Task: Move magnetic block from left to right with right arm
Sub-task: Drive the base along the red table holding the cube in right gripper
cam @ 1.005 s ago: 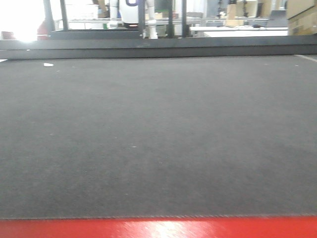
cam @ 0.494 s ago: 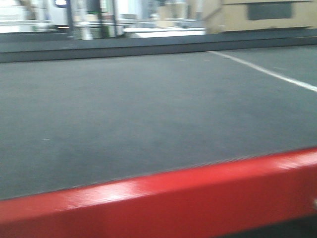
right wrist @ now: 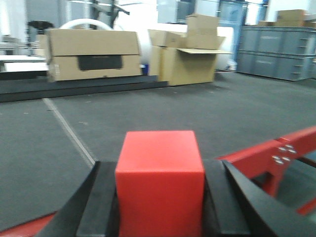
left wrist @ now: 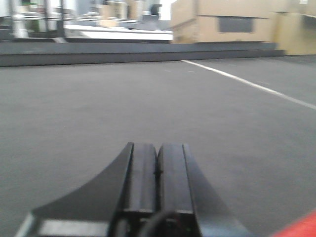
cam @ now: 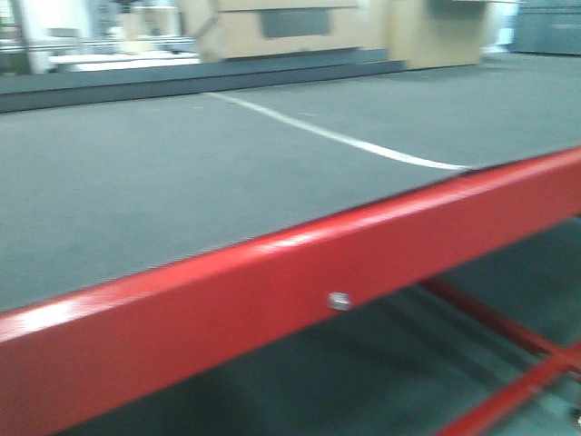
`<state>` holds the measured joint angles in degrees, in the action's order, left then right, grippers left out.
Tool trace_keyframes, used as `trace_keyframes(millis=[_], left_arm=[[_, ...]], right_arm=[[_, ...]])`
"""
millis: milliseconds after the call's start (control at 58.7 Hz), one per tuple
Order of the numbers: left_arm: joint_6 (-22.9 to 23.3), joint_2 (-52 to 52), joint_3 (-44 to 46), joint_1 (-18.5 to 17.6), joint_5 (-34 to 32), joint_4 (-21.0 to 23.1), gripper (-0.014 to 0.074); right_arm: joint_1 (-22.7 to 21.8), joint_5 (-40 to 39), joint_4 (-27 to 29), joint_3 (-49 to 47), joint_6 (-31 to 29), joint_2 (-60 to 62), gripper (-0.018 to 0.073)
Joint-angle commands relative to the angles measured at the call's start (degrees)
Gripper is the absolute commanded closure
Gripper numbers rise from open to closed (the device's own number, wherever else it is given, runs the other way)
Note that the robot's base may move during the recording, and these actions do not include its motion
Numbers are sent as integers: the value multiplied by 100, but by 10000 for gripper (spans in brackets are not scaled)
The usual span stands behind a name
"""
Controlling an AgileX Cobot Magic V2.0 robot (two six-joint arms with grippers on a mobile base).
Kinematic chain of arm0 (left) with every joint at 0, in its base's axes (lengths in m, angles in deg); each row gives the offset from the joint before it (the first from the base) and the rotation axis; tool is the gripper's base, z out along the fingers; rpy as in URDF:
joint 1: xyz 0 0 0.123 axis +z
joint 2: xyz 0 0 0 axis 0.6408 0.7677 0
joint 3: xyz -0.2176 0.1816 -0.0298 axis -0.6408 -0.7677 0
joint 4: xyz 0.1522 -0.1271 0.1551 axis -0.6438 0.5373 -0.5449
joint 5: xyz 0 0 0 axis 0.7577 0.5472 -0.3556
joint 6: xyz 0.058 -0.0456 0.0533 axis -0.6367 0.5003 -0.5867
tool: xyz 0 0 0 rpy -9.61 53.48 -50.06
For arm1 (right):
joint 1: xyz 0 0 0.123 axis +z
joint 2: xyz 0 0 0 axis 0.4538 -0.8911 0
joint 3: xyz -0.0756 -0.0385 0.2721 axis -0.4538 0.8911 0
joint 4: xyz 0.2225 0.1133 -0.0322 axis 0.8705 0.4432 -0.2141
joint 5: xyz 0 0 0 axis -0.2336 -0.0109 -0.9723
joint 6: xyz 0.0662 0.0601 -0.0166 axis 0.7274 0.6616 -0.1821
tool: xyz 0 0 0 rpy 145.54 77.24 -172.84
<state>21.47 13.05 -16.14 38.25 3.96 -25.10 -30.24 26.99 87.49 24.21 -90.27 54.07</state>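
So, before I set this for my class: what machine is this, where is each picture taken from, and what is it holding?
This is a two-armed robot on a mobile base. One picture comes from a front-facing camera: it shows a red bar edging a grey surface crossed by a white line. The other two come from cameras on the wrists, looking along each gripper. The left gripper has its black jaws pressed together, holding nothing. The right gripper is clamped on the magnetic block, a plain red cube. Cardboard boxes stand behind. All pictures are somewhat blurred.
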Motion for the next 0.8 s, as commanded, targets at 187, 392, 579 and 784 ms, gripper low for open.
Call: trace_keyframes(millis=[187,392,579,784], left_arm=[[25,-78,-44,1,-504,0,713],[25,-78,-44,1,-504,0,713],[25,-78,-44,1,-504,0,713],[25,-78,-44,1,-504,0,713]], right_arm=[[-27,-532,-60,-153,-55,-52,421],[-27,-532,-60,-153,-55,-52,421],[-27,-532,-60,-153,-55,-52,421],[-27,-532,-60,-153,-55,-52,421]])
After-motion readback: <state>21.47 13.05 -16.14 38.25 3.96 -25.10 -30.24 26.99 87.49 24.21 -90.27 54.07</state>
